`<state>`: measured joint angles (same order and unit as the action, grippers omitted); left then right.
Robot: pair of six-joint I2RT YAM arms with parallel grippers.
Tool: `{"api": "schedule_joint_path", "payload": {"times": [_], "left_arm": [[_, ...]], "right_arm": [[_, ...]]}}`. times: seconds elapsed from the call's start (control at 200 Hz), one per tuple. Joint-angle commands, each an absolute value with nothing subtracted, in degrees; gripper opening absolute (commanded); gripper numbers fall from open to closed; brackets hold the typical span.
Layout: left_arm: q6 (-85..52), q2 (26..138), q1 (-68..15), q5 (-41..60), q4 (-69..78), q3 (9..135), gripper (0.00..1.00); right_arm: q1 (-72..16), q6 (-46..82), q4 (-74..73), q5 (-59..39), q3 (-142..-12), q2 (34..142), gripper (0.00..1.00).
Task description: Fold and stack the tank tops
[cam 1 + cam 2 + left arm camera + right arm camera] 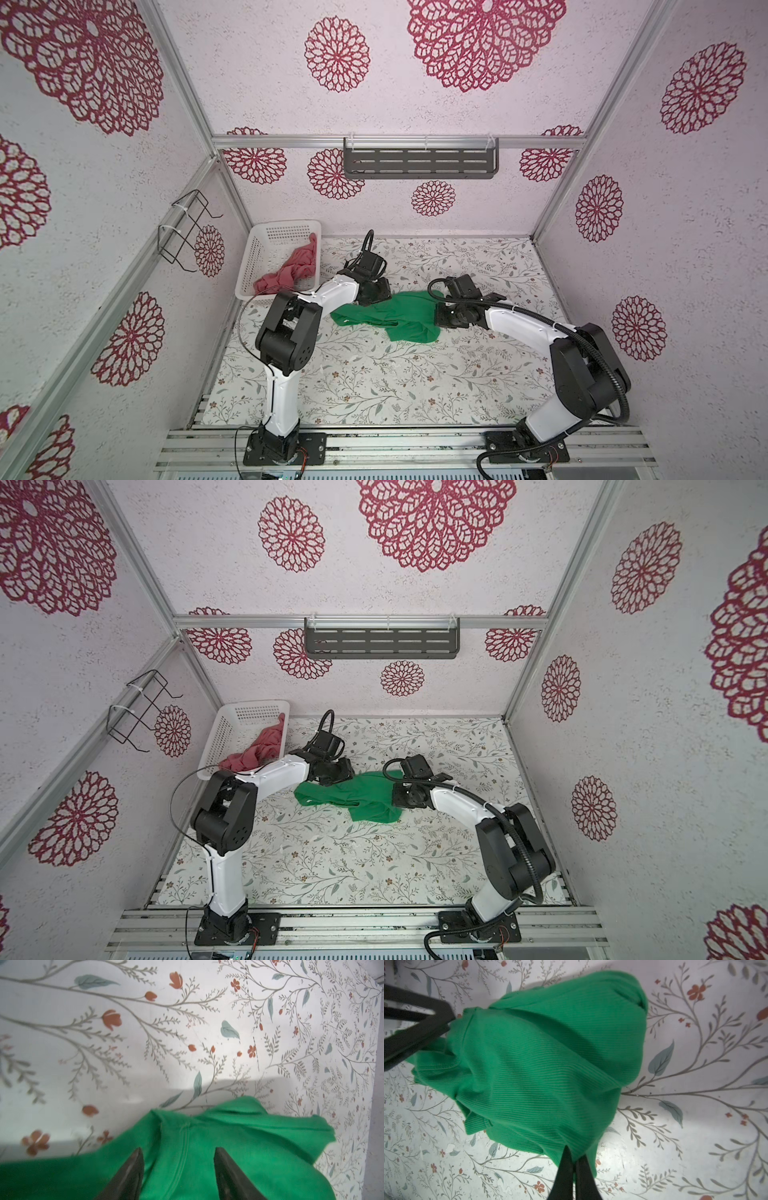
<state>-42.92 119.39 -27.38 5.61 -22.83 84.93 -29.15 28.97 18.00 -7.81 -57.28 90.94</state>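
Note:
The green tank top lies crumpled on the floral table, mid-way between both arms. In the right wrist view my right gripper is shut on an edge of the green tank top, with cloth pinched between the black fingers. My left gripper is open, its fingers spread above the green cloth with a stitched seam between them and nothing gripped. In both top views it hovers over the cloth's back edge. The pink-red tank top lies bunched in the white basket.
The white perforated basket stands at the table's back left corner, close to the left arm's elbow. A dark slotted shelf hangs on the back wall and a wire rack on the left wall.

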Motion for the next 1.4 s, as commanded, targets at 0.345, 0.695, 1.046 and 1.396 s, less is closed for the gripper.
{"api": "schedule_joint_path", "payload": {"times": [0.345, 0.695, 1.046, 1.396], "left_arm": [[-43.42, 121.99, -29.22, 7.49, -22.59, 93.81, 0.00], [-32.87, 115.76, -28.69, 6.85, -35.23, 118.11, 0.00], [-30.88, 91.37, -32.83, 2.93, -28.75, 80.57, 0.00], [-39.28, 77.90, -41.40, -5.57, -35.70, 51.86, 0.45]], "right_arm": [[-27.85, 18.40, 25.49, -1.60, -61.27, 86.87, 0.00], [-20.12, 1.61, 38.27, 5.20, -84.91, 86.14, 0.00], [-30.10, 13.54, 35.33, -11.60, -59.67, 75.74, 0.19], [-19.47, 22.37, 38.91, -6.52, -54.48, 69.19, 0.50]]}}
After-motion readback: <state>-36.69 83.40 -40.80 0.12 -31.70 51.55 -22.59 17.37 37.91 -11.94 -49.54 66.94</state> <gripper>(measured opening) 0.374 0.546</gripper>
